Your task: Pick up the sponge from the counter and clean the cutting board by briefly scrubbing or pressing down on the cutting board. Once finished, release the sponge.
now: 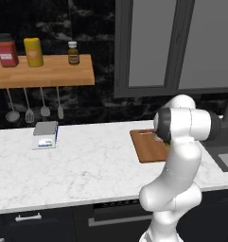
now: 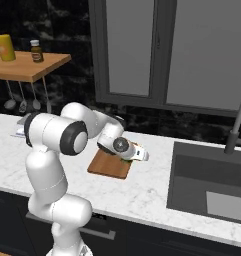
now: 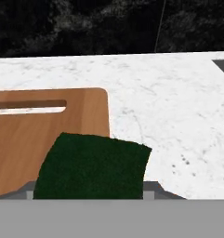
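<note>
Sponge (image 3: 92,165) first — its dark green scouring face sits right at the tool (image 3: 88,195), low in the hand view, and it overlaps the right edge of the cutting board (image 3: 43,135). The fingers are closed in on the sponge, clamped across it; whether the sponge is pressed flat onto the wood or just above it, I cannot tell. From the right base view a sliver of green (image 2: 126,159) peeks out under the wrist, over the far end of the cutting board (image 2: 109,165).

Edges now: the board's handle slot faces away from the camera in the hand view, its rounded corner just beside the sponge, and beyond that corner the white marble counter (image 3: 178,102) runs open toward the dark backsplash. In the left base view the counter (image 1: 87,160) stretches wide and bare between the board (image 1: 146,146) and a small scale (image 1: 44,134) well off to the left. The sink basin (image 2: 212,185) lies to the board's right, apart from it — a strip of marble between.

Up on the wooden wall shelf (image 1: 44,73) stand a red jar (image 1: 6,49), a yellow jar (image 1: 33,52) and a small brown bottle (image 1: 73,53); their contents are not readable.
</note>
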Tool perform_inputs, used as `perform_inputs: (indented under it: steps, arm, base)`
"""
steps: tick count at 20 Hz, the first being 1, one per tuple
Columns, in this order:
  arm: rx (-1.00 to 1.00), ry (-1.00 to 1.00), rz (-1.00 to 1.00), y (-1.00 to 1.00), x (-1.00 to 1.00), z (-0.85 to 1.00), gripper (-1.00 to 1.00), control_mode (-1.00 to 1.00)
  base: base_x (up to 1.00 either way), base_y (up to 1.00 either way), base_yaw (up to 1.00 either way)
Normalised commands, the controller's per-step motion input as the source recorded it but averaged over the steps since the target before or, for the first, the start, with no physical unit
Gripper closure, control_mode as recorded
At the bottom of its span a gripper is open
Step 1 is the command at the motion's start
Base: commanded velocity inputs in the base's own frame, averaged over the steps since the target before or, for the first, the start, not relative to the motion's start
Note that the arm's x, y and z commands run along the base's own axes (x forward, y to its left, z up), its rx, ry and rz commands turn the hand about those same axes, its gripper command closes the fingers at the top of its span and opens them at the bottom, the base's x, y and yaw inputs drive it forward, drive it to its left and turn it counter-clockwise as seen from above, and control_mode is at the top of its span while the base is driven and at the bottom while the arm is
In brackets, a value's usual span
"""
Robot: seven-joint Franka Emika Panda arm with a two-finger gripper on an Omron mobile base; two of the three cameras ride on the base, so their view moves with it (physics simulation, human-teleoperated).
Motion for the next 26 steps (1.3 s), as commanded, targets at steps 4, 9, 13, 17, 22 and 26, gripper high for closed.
perform_inputs:
  steps: [4,9,13,17,22,26]
  arm:
    - [-0.09,-0.29,-0.06,0.0,0.0,-0.87,1.0,-1.0]
    - [0.01,-0.03,-0.06,0.0,0.48,-0.08,1.0,-1.0]
    - [0.0,0.0,-0.02,0.0,0.72,0.0,1.0,-1.0]
    - [0.0,-0.07,0.0,0.0,0.61,0.0,1.0,-1.0]
    - [0.04,-0.13,0.0,0.0,0.62,0.0,1.0,-1.0]
    - [0.09,-0.11,0.0,0.02,0.26,-0.13,1.0,-1.0]
  base:
    - [0.0,0.0,0.0]
    - [0.0,0.0,0.0]
    - [0.0,0.0,0.0]
    - [0.0,0.0,0.0]
    - [0.0,0.0,0.0]
    - [0.0,0.0,0.0]
